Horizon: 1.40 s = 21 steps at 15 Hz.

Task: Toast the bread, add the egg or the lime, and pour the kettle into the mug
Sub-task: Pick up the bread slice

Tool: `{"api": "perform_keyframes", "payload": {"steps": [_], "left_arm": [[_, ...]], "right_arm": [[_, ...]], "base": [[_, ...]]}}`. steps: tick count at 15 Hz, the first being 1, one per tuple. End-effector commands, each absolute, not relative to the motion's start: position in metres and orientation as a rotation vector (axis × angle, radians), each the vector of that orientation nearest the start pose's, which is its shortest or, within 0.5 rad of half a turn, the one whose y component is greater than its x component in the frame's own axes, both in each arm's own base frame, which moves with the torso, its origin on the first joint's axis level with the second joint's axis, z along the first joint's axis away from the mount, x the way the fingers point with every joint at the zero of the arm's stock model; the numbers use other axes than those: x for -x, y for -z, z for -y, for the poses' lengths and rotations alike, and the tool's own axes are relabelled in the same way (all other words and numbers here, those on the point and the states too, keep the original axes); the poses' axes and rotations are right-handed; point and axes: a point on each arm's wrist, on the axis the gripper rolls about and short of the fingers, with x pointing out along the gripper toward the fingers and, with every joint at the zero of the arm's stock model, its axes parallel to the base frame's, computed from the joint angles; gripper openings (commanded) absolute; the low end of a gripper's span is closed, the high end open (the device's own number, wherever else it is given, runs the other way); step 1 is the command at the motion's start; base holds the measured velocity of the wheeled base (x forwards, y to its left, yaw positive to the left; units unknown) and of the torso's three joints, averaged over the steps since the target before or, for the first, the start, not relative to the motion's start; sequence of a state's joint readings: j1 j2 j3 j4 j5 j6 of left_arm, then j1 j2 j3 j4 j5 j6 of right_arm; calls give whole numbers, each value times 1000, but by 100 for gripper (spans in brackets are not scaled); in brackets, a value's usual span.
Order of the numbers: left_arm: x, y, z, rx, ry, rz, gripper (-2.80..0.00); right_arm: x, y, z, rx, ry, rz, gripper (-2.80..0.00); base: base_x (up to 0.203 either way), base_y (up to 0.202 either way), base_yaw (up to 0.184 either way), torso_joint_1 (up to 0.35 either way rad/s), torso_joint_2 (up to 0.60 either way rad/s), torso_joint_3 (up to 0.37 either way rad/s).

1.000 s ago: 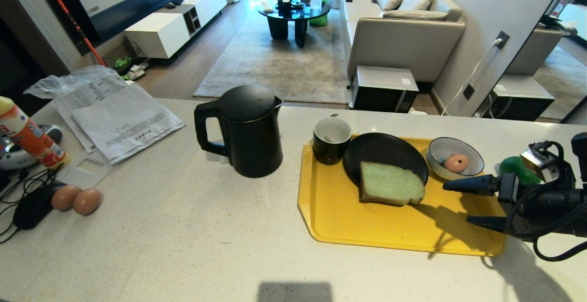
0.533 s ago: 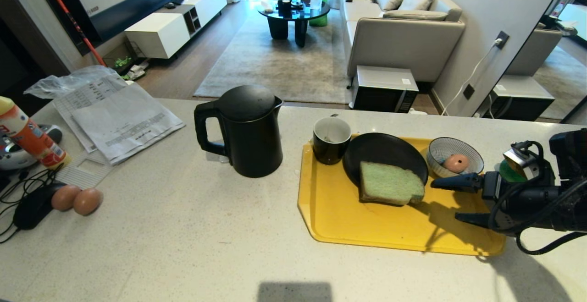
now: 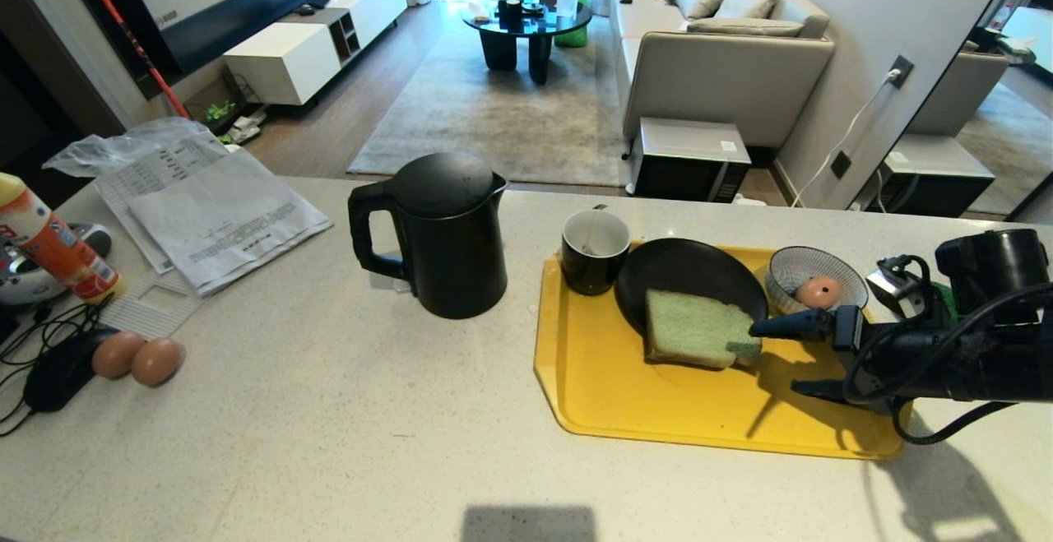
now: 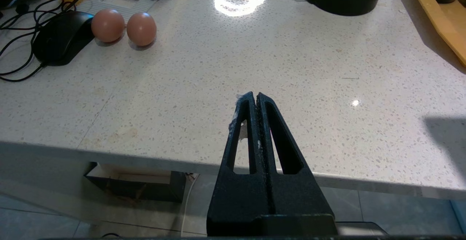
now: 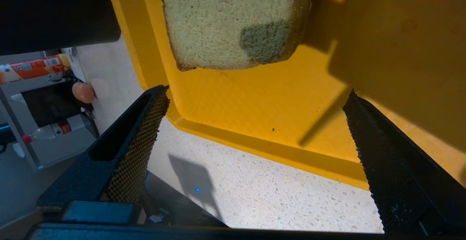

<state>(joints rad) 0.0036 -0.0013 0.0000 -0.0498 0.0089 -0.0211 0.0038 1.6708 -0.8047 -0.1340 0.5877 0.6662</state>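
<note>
Bread step in hand, judged from the layout: right end effector reaching in from the right of the head view toward the thick pale green bread slice with thin brown crust, fingers spread wide and level, holding nothing. Upper finger tip just at the slice's right-hand corner, lower finger over the bare yellow plastic tray; contact with the crust cannot be told.

Slice lying flat, half on the round black plate and half on the tray, right of centre in the head view. Long axis roughly left to right, tilted slightly down toward the right; rounded top toward the right, facing the end effector, square base toward the left.

Next move probably calls for bringing the open fingers either side of the slice and closing across its thickness. No toaster visible in any view.

Left end effector pressed shut, empty, parked at the near edge of the speckled stone desk.

Tall matte black kettle at centre, small black mug with white inside at the tray's upper left corner, both untouched.
</note>
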Motion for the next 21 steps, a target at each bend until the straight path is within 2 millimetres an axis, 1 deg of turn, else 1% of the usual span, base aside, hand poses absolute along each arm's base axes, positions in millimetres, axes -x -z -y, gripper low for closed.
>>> {"api": "perform_keyframes", "payload": {"steps": [1, 6, 13, 18, 21], "left_arm": [[22, -76, 0, 22, -13, 38, -280], [22, -76, 0, 22, -13, 38, -280], [22, -76, 0, 22, -12, 38, -280], [22, -76, 0, 22, -13, 38, -280], [22, -76, 0, 22, -12, 38, -280]], "right_arm": [[-281, -140, -14, -842, -302, -910, 0], [-288, -136, -14, -848, -302, -923, 0], [-297, -142, -15, -870, -357, -918, 0], [-303, -138, -15, -877, -362, -931, 0], [-305, -139, -15, -877, -363, -926, 0]], "base": [[0, 0, 0, 0, 0, 0], [0, 0, 0, 0, 0, 0], [0, 0, 0, 0, 0, 0], [0, 0, 0, 0, 0, 0], [0, 0, 0, 0, 0, 0]]}}
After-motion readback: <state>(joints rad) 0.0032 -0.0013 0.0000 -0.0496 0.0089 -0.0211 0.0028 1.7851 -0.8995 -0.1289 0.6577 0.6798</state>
